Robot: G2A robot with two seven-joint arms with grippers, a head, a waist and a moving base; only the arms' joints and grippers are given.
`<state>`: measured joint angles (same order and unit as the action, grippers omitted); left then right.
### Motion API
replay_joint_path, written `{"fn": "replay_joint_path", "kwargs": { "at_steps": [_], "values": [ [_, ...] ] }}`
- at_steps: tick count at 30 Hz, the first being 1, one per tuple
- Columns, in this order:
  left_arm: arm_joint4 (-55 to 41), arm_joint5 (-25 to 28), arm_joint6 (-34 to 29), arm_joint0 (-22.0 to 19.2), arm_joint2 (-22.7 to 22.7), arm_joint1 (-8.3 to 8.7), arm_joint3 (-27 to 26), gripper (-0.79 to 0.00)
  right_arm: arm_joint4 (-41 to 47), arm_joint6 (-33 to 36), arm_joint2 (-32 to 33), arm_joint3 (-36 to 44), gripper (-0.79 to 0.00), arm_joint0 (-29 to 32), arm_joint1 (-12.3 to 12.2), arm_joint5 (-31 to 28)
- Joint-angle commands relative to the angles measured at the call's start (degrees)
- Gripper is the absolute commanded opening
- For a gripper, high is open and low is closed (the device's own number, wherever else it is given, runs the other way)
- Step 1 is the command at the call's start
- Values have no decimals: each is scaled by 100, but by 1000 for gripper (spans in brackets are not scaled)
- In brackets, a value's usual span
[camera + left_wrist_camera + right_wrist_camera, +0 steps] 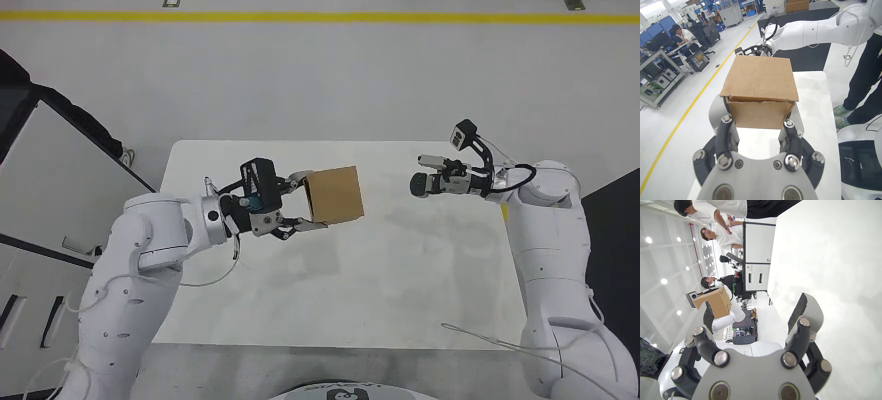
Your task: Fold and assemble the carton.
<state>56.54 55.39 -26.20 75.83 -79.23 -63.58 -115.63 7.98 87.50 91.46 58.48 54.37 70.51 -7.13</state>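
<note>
The carton (335, 195) is squared into a box, clamped in the left pincer (303, 204) near the counter's (400, 290) far edge. The right pincer (418, 185) is apart and empty. Tucking the flaps seemingly remains.

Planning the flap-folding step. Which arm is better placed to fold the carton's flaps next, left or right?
Right, probably. The left gripper is occupied, its jaws shut on the carton. The right gripper is open, empty and faces the carton across a gap, so it is free to fold.
</note>
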Motion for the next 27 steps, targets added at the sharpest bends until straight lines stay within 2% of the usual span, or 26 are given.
{"fn": "replay_joint_path", "kwargs": {
  "at_steps": [1,5,8,11,21,27],
  "values": [
    [-1,2,3,-1,0,-1,2,-785,0,0,0,0,0,0,0,0],
    [66,-6,10,-21,-9,2,-51,-785,0,0,0,0,0,0,0,0],
    [645,261,134,-297,-288,56,-399,-785,0,0,0,0,0,0,0,0],
    [961,261,269,-522,-412,145,-585,-785,0,0,0,0,0,0,0,0],
    [1790,261,1017,-1263,-324,748,-951,-785,0,0,0,0,0,0,0,0],
    [1790,261,1017,-1263,-324,748,-951,-785,0,0,0,0,0,0,0,0]
  ]
}}
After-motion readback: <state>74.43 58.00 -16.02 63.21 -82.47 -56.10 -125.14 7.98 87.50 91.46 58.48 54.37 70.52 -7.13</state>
